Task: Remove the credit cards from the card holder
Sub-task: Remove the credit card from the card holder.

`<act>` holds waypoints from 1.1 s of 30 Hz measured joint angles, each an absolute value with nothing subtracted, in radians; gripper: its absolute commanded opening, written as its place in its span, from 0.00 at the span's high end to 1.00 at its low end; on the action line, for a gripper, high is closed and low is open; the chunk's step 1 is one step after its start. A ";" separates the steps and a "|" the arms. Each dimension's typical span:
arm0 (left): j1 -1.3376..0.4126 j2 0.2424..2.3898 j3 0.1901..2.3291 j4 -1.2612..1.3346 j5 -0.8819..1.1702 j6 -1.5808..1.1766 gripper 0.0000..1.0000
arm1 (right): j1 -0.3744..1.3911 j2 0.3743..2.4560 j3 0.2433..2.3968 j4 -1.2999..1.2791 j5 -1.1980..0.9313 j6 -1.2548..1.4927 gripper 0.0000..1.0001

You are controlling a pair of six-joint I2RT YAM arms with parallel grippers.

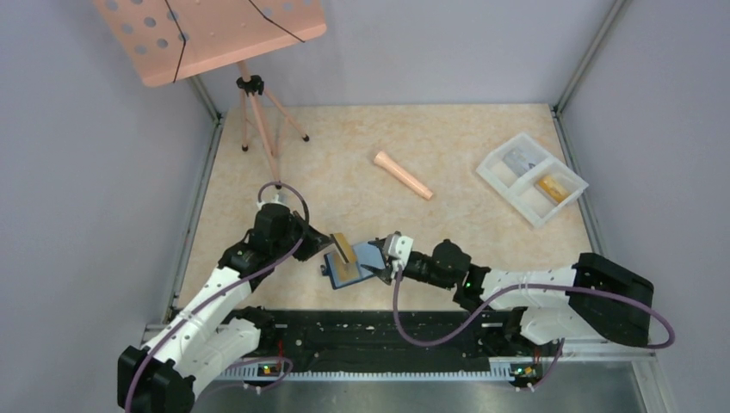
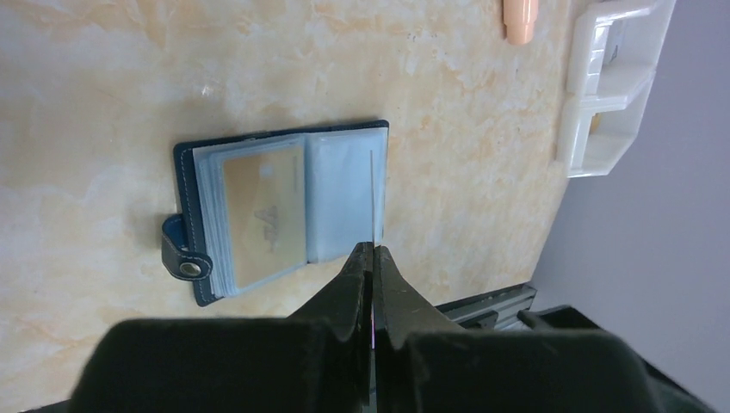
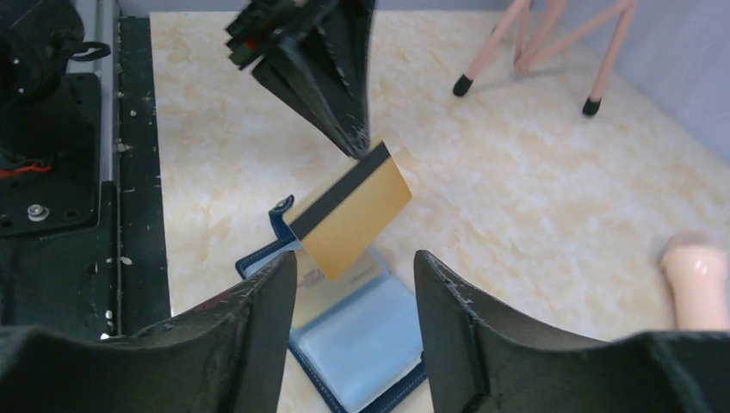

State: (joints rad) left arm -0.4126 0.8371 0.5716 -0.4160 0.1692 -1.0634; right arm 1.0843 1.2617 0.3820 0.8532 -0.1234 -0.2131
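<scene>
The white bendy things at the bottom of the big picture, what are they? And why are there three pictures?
Those are two robot arms, the left arm and the right arm, bolted to a table. The big picture comes from a camera above them. The other two come from small cameras on each arm's wrist, so you see its own black fingers. The left fingers are pinched shut on a gold card, held above the open blue card holder. A second gold card sits in a pocket. The right fingers are open and hold nothing. Also on the table are a white tray, a peach stick and a peach stand.
</scene>
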 measured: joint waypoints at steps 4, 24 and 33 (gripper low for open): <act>-0.413 0.817 0.571 -0.418 0.186 -1.114 1.00 | 1.190 1.317 0.417 0.854 -0.050 -0.366 0.42; -0.408 0.714 0.549 -0.404 0.229 -1.146 0.61 | 1.316 1.566 0.546 0.924 0.336 -0.570 1.00; -0.408 0.623 0.556 -0.391 0.195 -0.888 0.44 | 1.270 1.390 0.578 0.669 0.259 -0.194 1.00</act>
State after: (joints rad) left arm -0.4080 0.6228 0.5560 -0.3908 0.1947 -0.8883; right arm 1.2697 1.3903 0.5777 0.6685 0.2588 -0.1944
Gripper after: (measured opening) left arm 0.568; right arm 0.007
